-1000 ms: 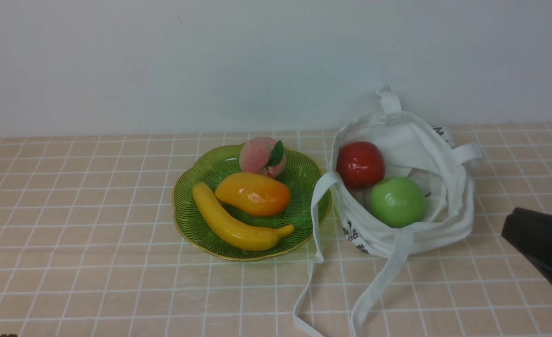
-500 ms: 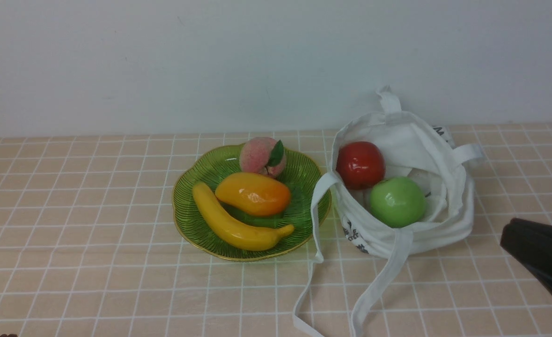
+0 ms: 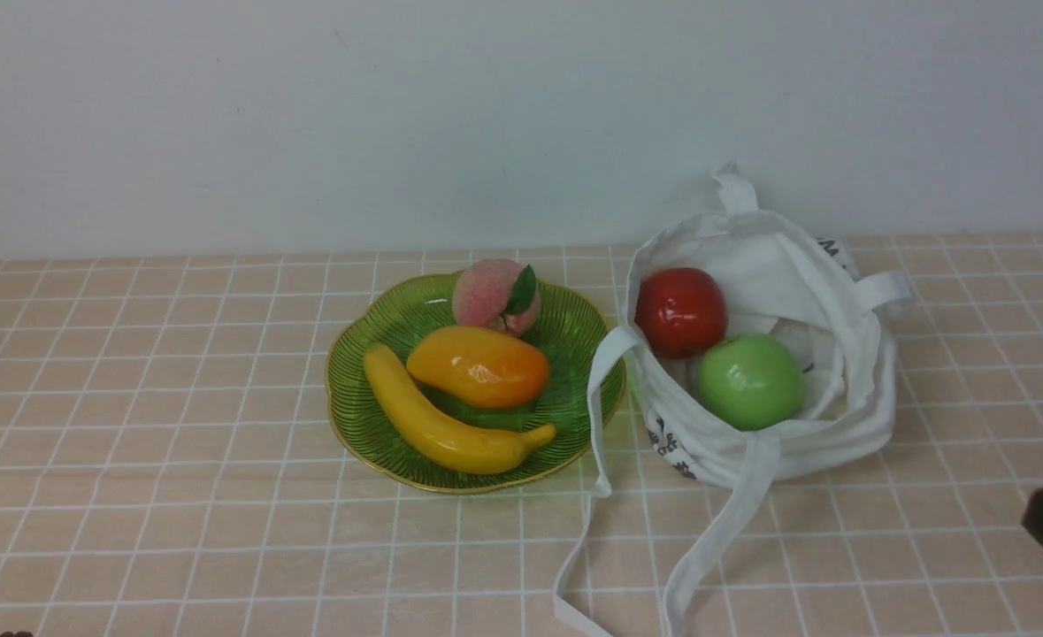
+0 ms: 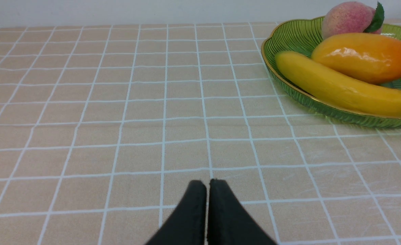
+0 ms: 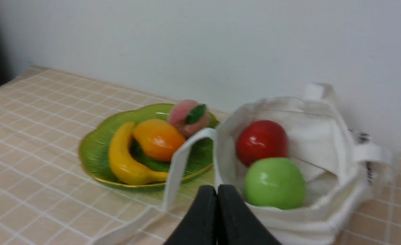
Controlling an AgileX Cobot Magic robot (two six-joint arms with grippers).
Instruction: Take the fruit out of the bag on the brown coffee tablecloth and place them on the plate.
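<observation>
- A long yellow banana [image 3: 446, 425] lies just left of the centre of the front view. It curves from upper left down to lower right, and its narrow stem end points right.
- A matte pink speckled peach [image 3: 490, 296] sits above the banana, near the middle of the frame and apart from it.
- A dark green leaf [image 3: 522, 290] stands on the peach's right side.
- A plain pale wall [image 3: 397, 115] fills the upper part of the frame.

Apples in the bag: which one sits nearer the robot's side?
The green apple: it lies against the near wall of the bag, in front of the red apple, which sits nearer the plate.
</observation>
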